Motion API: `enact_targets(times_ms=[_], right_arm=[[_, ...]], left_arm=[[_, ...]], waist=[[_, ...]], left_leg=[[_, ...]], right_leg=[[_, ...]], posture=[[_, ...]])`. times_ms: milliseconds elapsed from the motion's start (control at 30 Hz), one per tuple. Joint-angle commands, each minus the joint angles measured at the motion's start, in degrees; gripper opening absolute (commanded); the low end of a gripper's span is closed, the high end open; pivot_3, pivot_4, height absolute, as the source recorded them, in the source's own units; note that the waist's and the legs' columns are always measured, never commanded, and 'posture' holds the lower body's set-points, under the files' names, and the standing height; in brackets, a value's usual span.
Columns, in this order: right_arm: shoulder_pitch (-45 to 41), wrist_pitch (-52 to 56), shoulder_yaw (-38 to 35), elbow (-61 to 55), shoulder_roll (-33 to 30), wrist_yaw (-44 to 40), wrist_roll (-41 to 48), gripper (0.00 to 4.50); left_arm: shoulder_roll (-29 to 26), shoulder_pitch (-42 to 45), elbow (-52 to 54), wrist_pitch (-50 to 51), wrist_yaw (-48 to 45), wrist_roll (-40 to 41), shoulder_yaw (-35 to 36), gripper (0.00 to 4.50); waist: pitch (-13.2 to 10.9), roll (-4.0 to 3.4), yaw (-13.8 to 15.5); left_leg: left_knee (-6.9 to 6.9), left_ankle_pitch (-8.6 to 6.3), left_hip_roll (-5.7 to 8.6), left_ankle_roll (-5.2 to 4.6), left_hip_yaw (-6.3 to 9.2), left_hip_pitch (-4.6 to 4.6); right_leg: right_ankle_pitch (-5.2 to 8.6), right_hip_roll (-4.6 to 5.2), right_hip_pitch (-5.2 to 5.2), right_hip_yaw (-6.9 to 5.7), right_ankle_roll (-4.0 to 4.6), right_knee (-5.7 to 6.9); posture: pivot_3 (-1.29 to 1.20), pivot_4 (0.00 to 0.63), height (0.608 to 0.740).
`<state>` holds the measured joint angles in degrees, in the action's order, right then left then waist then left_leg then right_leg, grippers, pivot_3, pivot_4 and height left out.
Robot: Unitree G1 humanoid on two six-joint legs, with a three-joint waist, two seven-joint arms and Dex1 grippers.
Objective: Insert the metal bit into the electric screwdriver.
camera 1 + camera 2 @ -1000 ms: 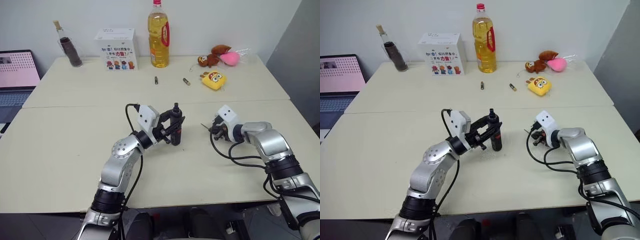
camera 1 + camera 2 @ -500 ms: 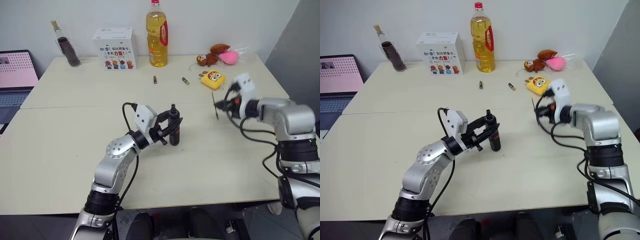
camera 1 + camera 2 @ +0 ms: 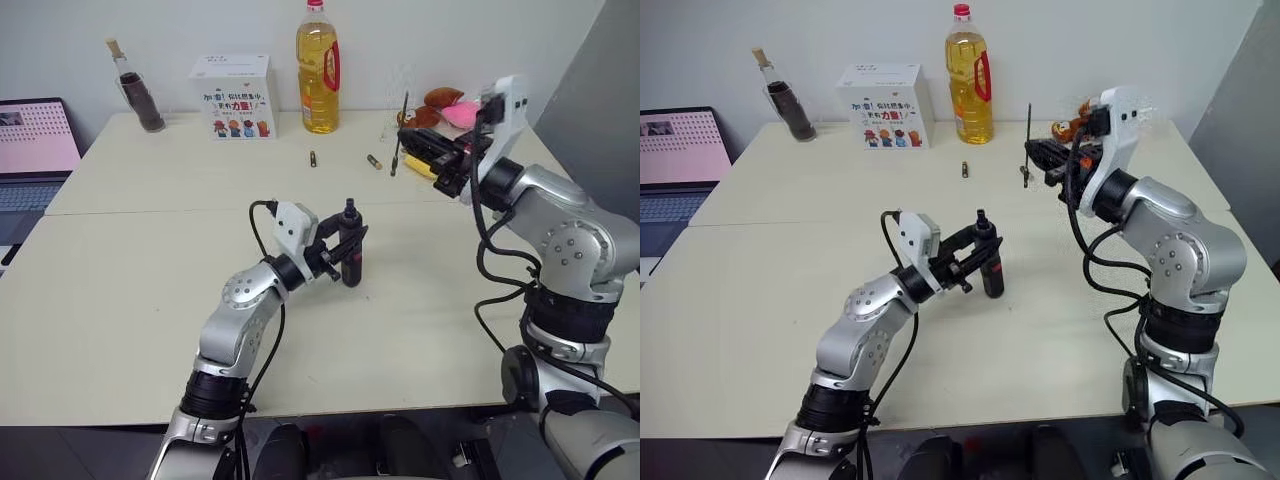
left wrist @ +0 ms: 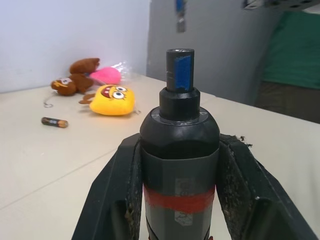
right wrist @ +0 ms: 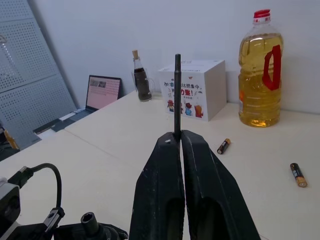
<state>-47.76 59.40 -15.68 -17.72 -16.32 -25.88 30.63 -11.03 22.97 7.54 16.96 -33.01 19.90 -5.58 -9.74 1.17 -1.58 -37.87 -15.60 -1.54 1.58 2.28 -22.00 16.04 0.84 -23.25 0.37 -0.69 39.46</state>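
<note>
The electric screwdriver (image 3: 350, 256), black with a red band, stands upright a little above mid-table with its narrow chuck (image 4: 179, 70) pointing up. My left gripper (image 3: 340, 252) is shut on its body from the side. The metal bit (image 3: 400, 135), a thin dark rod, is held nearly vertical in my shut right gripper (image 3: 415, 142), raised high above the table, to the right of and beyond the screwdriver. In the right wrist view the bit (image 5: 177, 95) sticks up from between the closed fingertips (image 5: 172, 142), and the screwdriver's chuck (image 5: 89, 218) lies below.
Along the far edge stand an oil bottle (image 3: 316, 70), a white box (image 3: 235, 97) and a small dark bottle (image 3: 135, 90). A laptop (image 3: 35, 140) sits far left. Two batteries (image 3: 312, 159) (image 3: 372, 161) lie on the far table, near plush toys (image 4: 112, 99).
My right gripper has lifted the bit from near the tabletop high up and leftward, turning it upright. The left gripper and the screwdriver have stayed put.
</note>
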Motion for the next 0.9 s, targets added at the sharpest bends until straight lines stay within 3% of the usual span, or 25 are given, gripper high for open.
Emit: enact_targets(times_ms=[33, 233, 433, 900], right_arm=[[1.26, -3.25, -0.33, -4.51, 1.32, 2.82, 1.68, 0.04], [2.76, -4.81, 1.24, -7.99, 2.83, 2.31, 5.63, 0.04], [5.1, -6.47, 2.57, -6.2, -1.33, -3.37, 9.13, 0.04], [6.11, -11.25, 6.4, -1.78, -5.45, -7.83, 9.67, 0.04]], left_arm=[[1.56, 2.03, -1.93, -3.94, 0.62, -1.41, -0.1, 1.64], [4.39, 4.91, -4.4, -5.34, 1.4, -2.51, -0.95, 1.64], [4.41, 4.09, -4.09, -5.09, -0.83, -2.71, -2.66, 1.64], [3.54, 2.87, -3.13, -4.53, -1.64, -2.81, -2.77, 1.64]], waist=[[0.0, 0.0, 0.0], [-0.01, -0.01, 0.02], [-0.01, -0.01, 0.01], [-0.01, -0.01, 0.0]], left_leg=[[0.0, 0.0, 0.0, 0.0, -0.01, 0.0], [0.0, 0.0, 0.01, 0.0, -0.02, -0.03], [0.01, 0.0, 0.02, 0.0, 0.01, -0.12], [0.03, -0.01, 0.02, -0.02, 0.01, -0.14]], right_leg=[[0.0, 0.0, 0.0, 0.01, 0.0, -0.02], [0.0, 0.0, 0.0, -0.02, 0.0, -0.03], [-0.01, 0.01, 0.0, -0.09, -0.01, -0.17], [-0.01, -0.02, 0.0, -0.1, -0.01, -0.25]], posture=[[0.0, 0.15, 0.74], [0.0, 0.15, 0.74], [0.0, 0.15, 0.74], [0.0, 0.15, 0.74]])
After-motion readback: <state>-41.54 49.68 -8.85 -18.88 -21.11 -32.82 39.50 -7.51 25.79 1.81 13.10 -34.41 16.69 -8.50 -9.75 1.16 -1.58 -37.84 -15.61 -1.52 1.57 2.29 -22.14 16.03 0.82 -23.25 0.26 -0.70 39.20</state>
